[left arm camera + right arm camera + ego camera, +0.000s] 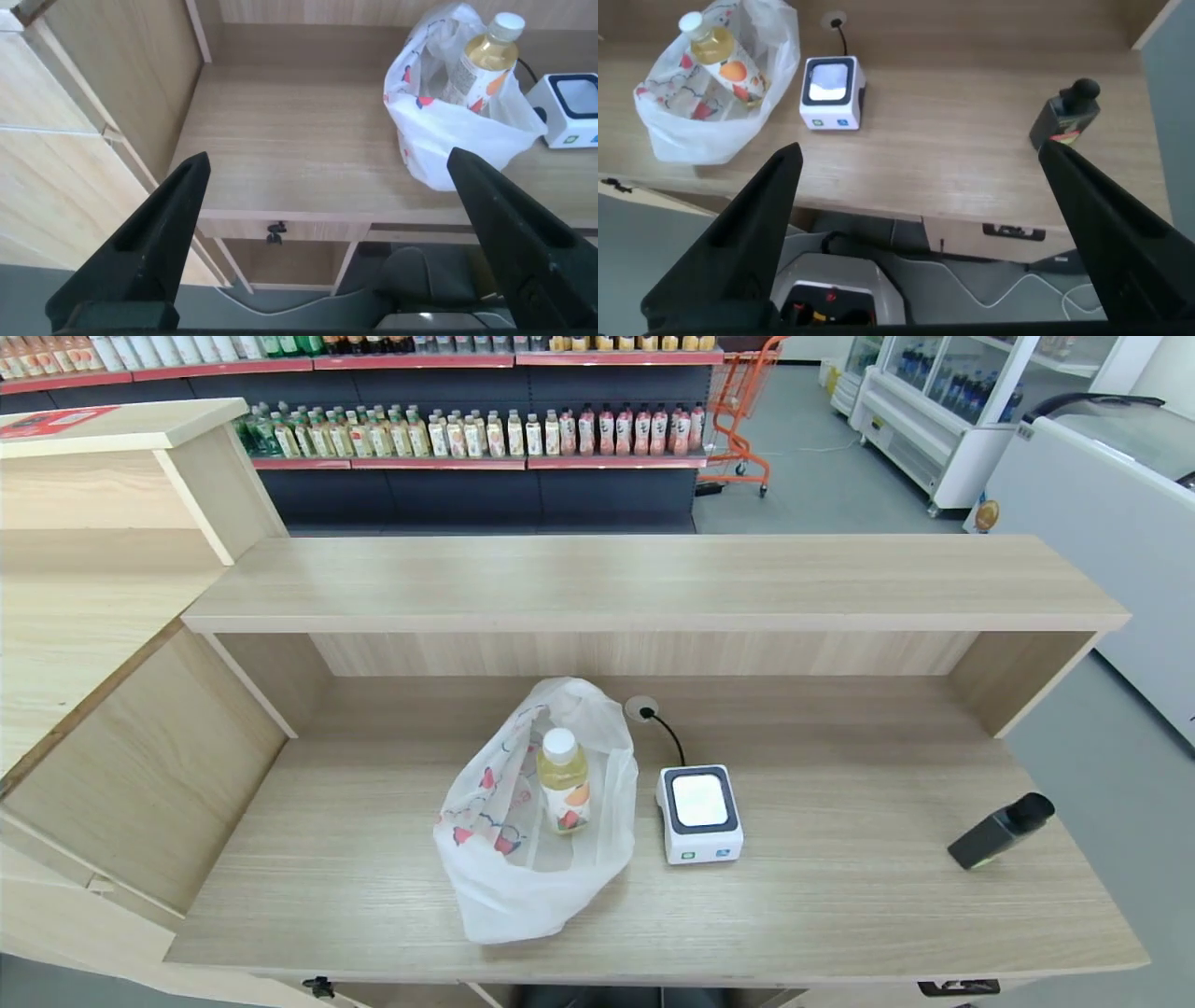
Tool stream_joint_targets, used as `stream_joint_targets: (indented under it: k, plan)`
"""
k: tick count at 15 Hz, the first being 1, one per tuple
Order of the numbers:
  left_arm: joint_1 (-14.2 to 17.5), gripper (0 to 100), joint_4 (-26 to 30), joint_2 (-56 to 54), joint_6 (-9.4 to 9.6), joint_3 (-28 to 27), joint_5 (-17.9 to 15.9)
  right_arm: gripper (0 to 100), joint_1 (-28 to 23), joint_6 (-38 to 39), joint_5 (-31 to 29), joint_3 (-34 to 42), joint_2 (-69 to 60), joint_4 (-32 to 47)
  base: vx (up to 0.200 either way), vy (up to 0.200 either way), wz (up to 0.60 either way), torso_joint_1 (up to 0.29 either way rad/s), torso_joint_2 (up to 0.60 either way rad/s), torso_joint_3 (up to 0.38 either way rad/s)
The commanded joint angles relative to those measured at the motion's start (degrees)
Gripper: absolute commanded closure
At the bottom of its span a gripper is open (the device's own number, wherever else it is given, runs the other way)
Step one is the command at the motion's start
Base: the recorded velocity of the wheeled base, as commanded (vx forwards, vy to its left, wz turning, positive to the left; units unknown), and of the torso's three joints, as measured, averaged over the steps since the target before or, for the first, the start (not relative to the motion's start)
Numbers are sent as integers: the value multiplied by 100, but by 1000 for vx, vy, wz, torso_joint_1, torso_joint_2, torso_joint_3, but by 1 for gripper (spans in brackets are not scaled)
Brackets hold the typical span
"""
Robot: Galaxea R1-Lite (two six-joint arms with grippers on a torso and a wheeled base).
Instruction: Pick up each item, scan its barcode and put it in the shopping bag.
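Observation:
A white plastic shopping bag (pixel 523 840) (pixel 448 131) (pixel 701 103) lies open at the middle of the wooden counter (pixel 840 896). A yellow drink bottle (pixel 563 782) (pixel 481 61) (pixel 715 47) with a white cap stands upright inside it. Just right of the bag sits a white barcode scanner (pixel 700 814) (pixel 831 91) (pixel 570 107) with a black cable. A black bottle (pixel 1001 831) (pixel 1067 114) stands upright near the counter's right end. My left gripper (pixel 327 243) hangs open higher than the counter top, left of the bag. My right gripper (pixel 924 243) hangs open higher than the counter top, between scanner and black bottle.
A raised wooden ledge (pixel 653 583) runs along the back of the counter, with side walls (pixel 140 775) left and right. Shelves of bottles (pixel 467 429), an orange trolley (pixel 742 411) and freezers (pixel 1102 495) stand in the room behind.

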Motion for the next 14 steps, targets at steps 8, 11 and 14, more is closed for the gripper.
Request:
stream_joint_targets:
  k: [8, 11, 14]
  plan:
    - [-8, 0, 1, -1, 97, 0, -5, 0, -2, 203, 4, 137, 7, -3, -25, -100, 0, 1, 2, 1]
    - [-8, 0, 1, -1, 105, 0, -5, 0, -2, 221, -5, 119, 33, -3, 0, -200, 0, 2, 2, 2]
    - [1, 0, 1, -1, 97, 0, -5, 0, -2, 195, -23, 110, 200, -3, 0, -200, 0, 1, 1, -1]
